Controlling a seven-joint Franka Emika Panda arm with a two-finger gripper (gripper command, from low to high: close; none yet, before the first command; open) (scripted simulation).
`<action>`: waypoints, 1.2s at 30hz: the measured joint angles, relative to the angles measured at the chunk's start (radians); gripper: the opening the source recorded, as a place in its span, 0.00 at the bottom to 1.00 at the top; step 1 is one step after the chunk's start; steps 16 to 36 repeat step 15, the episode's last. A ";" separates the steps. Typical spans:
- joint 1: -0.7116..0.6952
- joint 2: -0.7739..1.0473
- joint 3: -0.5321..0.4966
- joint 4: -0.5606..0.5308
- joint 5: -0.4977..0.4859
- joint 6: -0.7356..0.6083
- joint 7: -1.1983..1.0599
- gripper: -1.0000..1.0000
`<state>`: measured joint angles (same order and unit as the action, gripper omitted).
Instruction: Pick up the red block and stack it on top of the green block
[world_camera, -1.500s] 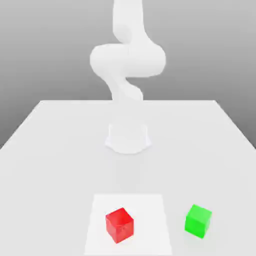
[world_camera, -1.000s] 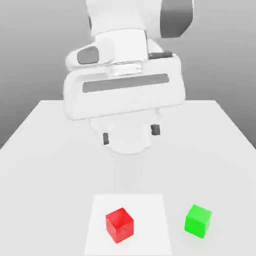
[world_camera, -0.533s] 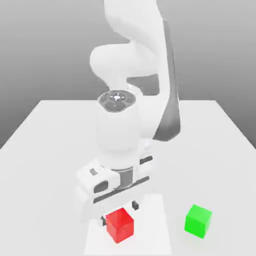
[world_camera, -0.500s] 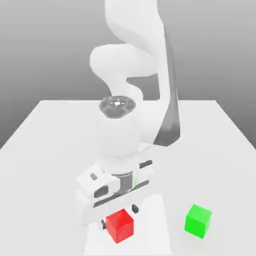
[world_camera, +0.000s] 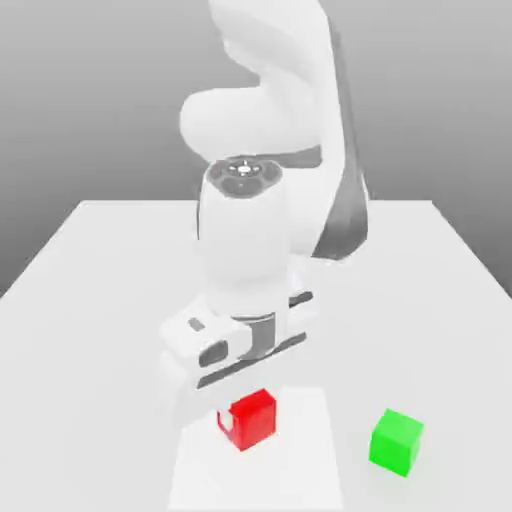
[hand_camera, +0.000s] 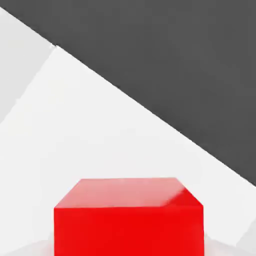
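Exterior view: gripper (world_camera: 243, 424) clamped on red block (world_camera: 254, 419), held level, lifted; green block (world_camera: 397, 440) apart

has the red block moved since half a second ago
Yes. The red block now sits higher in the exterior view, up under the gripper, while the green block stays put.

1. The arm (world_camera: 265, 100) is white, with thick, rounded links.
2. One link has a dark grey side panel (world_camera: 345, 215).
3. A round grey cap (world_camera: 243, 171) closes the wrist joint.
4. The hand (world_camera: 225, 365) is a white block with dark slots.
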<state>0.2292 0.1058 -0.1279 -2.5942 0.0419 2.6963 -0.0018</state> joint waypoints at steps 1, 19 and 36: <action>0.024 -0.009 0.024 0.003 -0.008 -0.012 -0.038 0.00; 0.180 0.108 0.130 0.031 -0.042 0.079 -0.286 1.00; 0.180 0.108 0.130 0.031 -0.042 0.079 -0.286 1.00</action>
